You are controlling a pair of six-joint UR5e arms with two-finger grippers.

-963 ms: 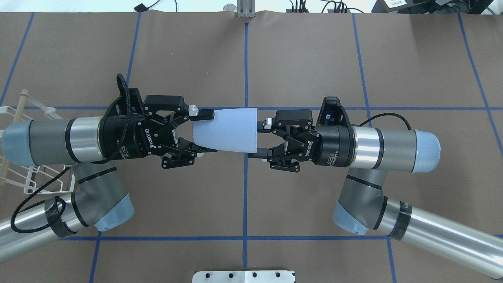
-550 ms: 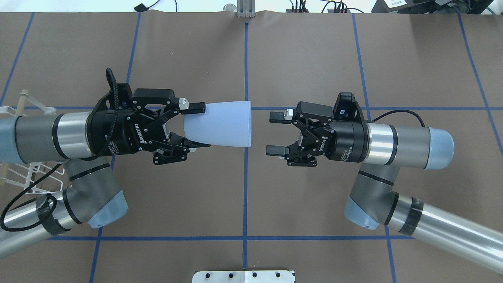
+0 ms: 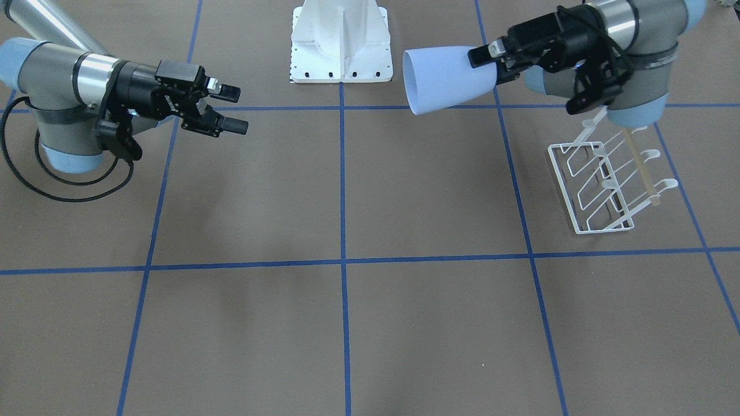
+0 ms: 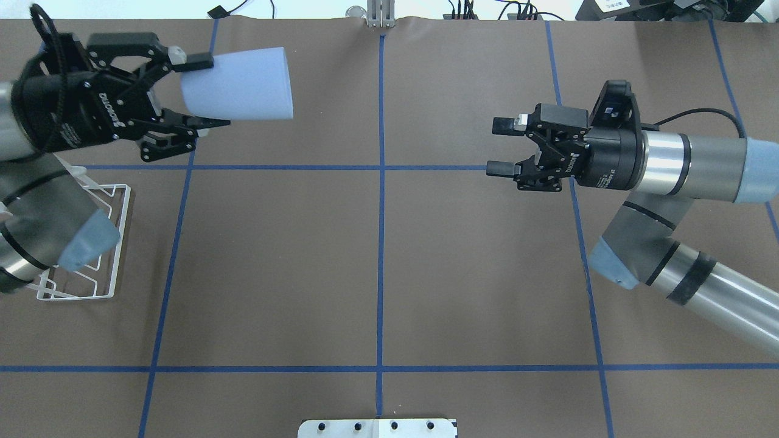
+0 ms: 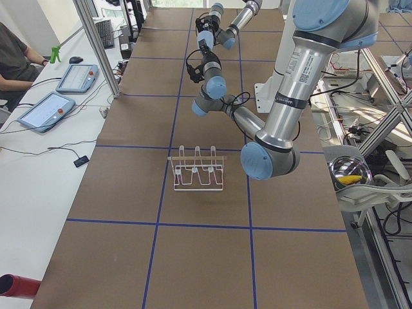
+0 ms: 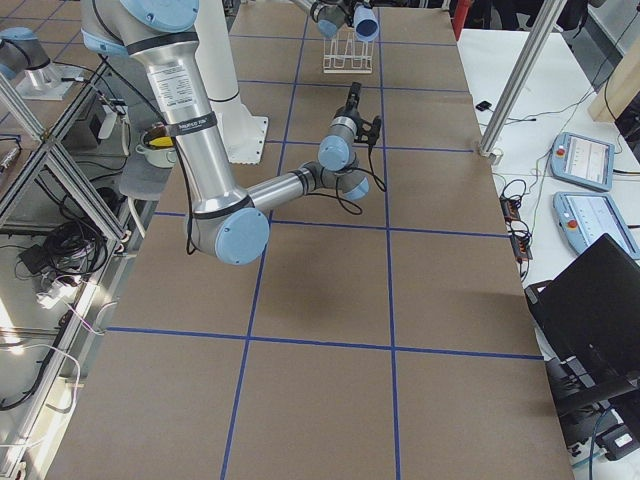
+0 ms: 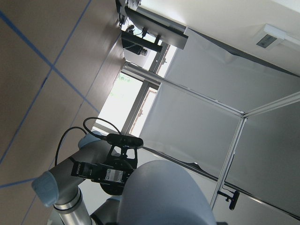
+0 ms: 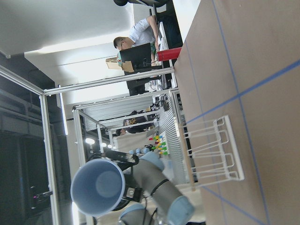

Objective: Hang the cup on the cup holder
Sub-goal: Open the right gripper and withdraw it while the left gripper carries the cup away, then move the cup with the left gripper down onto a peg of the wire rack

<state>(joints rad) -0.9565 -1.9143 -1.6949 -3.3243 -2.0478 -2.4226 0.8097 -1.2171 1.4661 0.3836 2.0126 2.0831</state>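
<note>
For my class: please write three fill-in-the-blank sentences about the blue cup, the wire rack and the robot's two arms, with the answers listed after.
1. The left end effector holds the cup with its open rim facing the robot's ____ arm.
2. The right end effector is ____ and holds nothing.
3. The number of cups hanging on the cup holder is ____.

Answers: right; open; zero.

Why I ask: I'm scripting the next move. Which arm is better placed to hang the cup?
Left. The left pincer grips the cup by the base, and the cup holder stands by that arm. The right pincer is open, empty and across the table.
</note>
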